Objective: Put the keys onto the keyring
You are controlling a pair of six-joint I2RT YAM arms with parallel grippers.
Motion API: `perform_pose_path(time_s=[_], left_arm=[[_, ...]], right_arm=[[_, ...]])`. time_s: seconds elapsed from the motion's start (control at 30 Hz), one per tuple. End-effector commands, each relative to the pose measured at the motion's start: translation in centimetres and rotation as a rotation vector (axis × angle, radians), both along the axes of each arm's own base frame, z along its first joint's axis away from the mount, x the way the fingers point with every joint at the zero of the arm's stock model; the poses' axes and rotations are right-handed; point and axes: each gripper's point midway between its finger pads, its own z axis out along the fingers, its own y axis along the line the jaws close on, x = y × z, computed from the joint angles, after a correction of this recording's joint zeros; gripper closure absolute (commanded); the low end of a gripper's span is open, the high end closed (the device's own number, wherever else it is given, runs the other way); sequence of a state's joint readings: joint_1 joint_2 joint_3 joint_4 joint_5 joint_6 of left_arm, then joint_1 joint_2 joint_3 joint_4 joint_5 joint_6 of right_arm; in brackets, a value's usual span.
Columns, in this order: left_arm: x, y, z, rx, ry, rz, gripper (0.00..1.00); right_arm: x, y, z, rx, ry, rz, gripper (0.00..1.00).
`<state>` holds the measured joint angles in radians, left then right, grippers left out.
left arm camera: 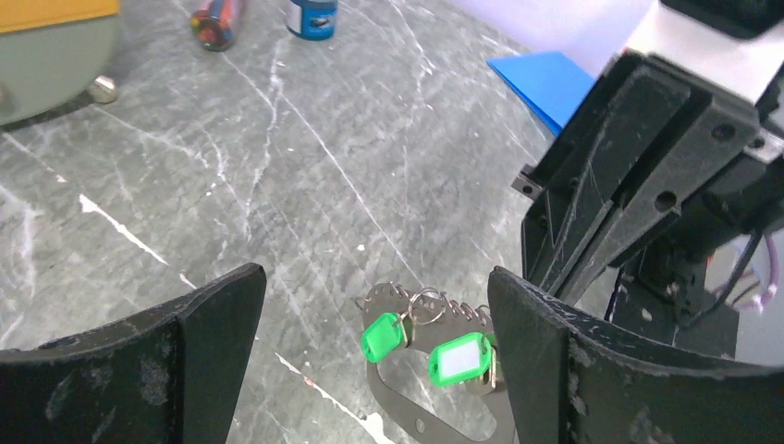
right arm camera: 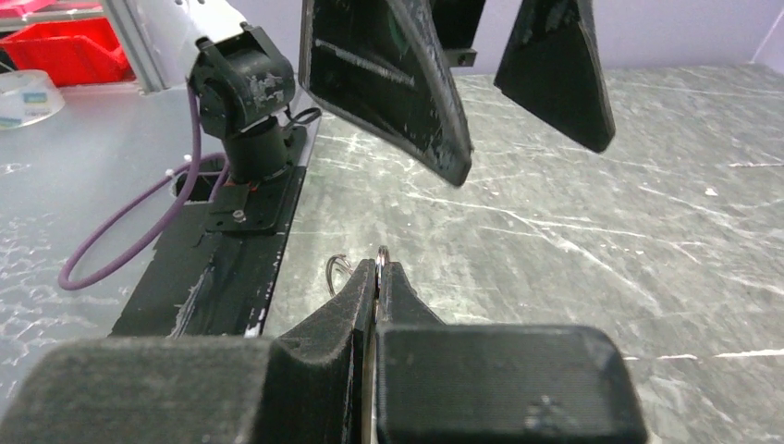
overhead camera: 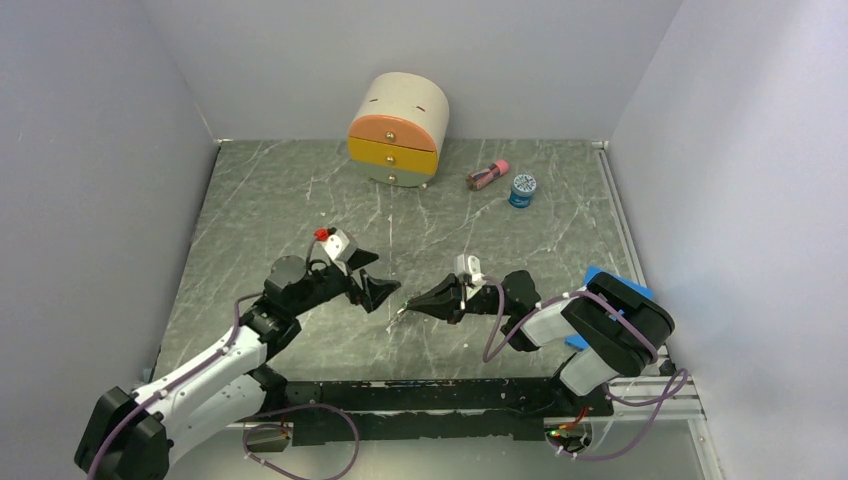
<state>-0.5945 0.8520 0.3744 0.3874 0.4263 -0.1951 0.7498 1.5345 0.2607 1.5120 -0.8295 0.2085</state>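
Observation:
Two green keys [left arm camera: 404, 335] [left arm camera: 459, 358] hang from small silvery rings on the keyring [left arm camera: 426, 302], which is fixed to a thin flat metal piece with a row of holes. My right gripper [right arm camera: 377, 273] is shut on the edge of that metal piece, and a ring [right arm camera: 382, 252] pokes out past its tips. It holds the piece just above the table [overhead camera: 300, 200]. My left gripper [left arm camera: 374, 282] is open wide, one finger on each side of the keys, touching neither. From above, the left gripper [overhead camera: 377, 277] faces the right gripper [overhead camera: 412, 304] closely.
A round drawer box [overhead camera: 398, 125] stands at the back. A pink tube [overhead camera: 488, 175] and a small blue jar [overhead camera: 522, 190] lie at the back right. A blue sheet [overhead camera: 612, 285] sits by the right arm. Grey walls close in three sides.

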Motion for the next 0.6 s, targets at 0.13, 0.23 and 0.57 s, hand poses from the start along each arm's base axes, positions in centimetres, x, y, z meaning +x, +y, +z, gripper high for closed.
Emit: perform_pose_path(time_s=[0.13,0.23,0.57], left_arm=[[2.9,3.1,2.9,-0.216,0.073,0.265,0.05],[3.6,3.6,2.2,-0.231,0.141,0.324,0.05],[4.6,3.3,1.3,-0.206,0.262,0.339,0.05]], right_arm=[[1.7,-0.4,2.6,0.104,-0.083,-0.109,1.0],[2.0,-0.6,1.9,0.083,-0.077,-0.132,1.0],[1.1,-2.3,-1.4,0.002,0.007,-0.173,1.0]])
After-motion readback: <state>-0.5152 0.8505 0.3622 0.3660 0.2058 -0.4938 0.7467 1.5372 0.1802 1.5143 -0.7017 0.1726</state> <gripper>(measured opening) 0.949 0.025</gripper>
